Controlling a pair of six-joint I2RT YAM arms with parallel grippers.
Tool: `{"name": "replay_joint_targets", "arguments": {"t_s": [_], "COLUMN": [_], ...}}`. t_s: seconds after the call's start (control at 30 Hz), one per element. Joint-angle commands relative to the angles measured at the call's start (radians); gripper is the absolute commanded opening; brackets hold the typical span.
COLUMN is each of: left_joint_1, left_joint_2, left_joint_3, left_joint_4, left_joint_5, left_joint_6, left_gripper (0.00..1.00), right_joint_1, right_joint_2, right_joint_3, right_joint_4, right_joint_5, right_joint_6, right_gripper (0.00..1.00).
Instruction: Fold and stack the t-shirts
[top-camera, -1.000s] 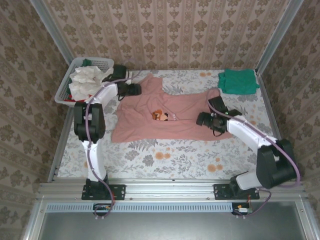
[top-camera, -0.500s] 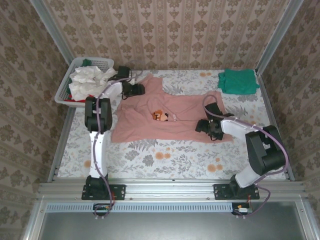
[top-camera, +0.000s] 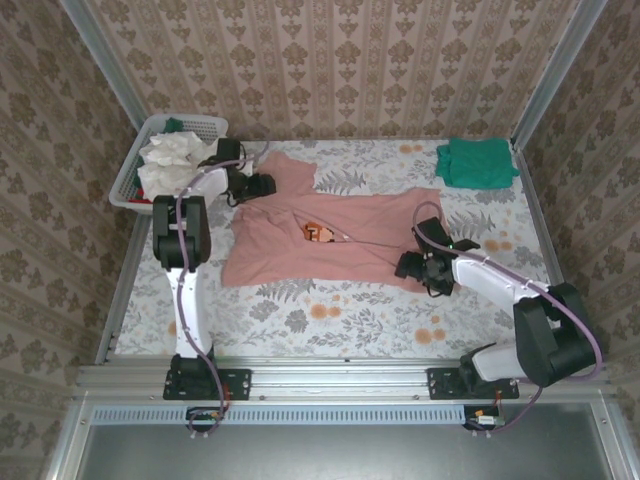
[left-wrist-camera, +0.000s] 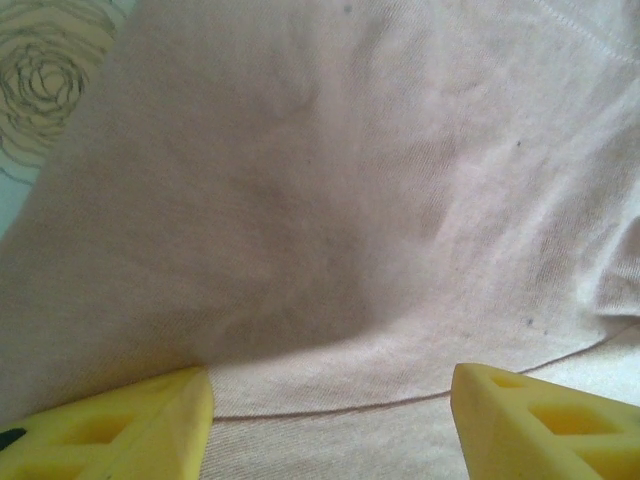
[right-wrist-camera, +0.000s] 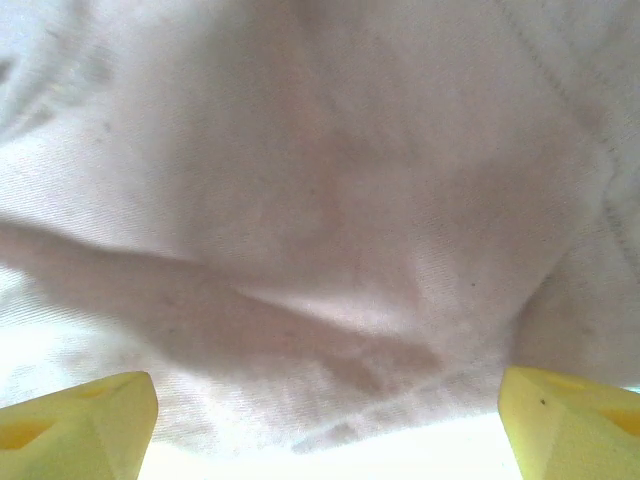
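A dusty-pink t-shirt (top-camera: 350, 225) with a small pixel print (top-camera: 318, 232) lies spread across the middle of the floral table. My left gripper (top-camera: 266, 185) sits at the shirt's far left corner. In the left wrist view its yellow fingers (left-wrist-camera: 120, 425) stand apart, with pink cloth (left-wrist-camera: 330, 200) and a seam line between them. My right gripper (top-camera: 408, 266) is at the shirt's near right edge. In the right wrist view that gripper (right-wrist-camera: 328, 400) is wide open over pink cloth (right-wrist-camera: 330, 200). A folded teal-green t-shirt (top-camera: 477, 162) rests at the far right.
A white slatted basket (top-camera: 125, 180) at the far left holds crumpled white cloth (top-camera: 170, 160). Metal frame posts and patterned walls close in the table on three sides. Bare floral tabletop (top-camera: 330, 315) runs along the near side.
The right gripper has moved toward the near edge. The left gripper has shifted slightly left at the far corner.
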Motion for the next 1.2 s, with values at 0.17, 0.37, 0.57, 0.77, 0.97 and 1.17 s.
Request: {"name": "replay_joint_targets", "arguments": {"t_s": [0.17, 0.37, 0.57, 0.77, 0.97, 1.17], "left_joint_1": [-0.034, -0.039, -0.044, -0.057, -0.062, -0.090], "left_joint_2": [0.123, 0.291, 0.372, 0.391, 0.459, 0.459], "left_joint_3": [0.381, 0.618, 0.646, 0.603, 0.698, 0.749], "left_joint_4": [-0.226, -0.230, -0.117, 0.029, 0.035, -0.096], "left_joint_5": [-0.091, -0.048, -0.053, -0.143, -0.167, -0.299], "left_joint_6": [0.030, -0.031, -0.136, -0.205, -0.216, -0.168], "left_gripper": [1.00, 1.00, 1.00, 0.96, 0.81, 0.61], "right_joint_1": [-0.101, -0.197, -0.236, -0.256, -0.268, -0.269], "right_joint_2": [0.188, 0.484, 0.769, 0.926, 0.992, 1.000], "right_joint_3": [0.435, 0.705, 0.984, 1.147, 1.232, 1.222], "right_joint_4": [-0.126, -0.124, -0.178, -0.214, -0.259, -0.236], "right_joint_5": [0.098, 0.101, 0.086, 0.050, 0.003, -0.074], "right_joint_6": [-0.202, -0.331, -0.361, -0.351, -0.339, -0.306], "right_gripper": [0.92, 0.92, 0.89, 0.84, 0.79, 0.74]}}
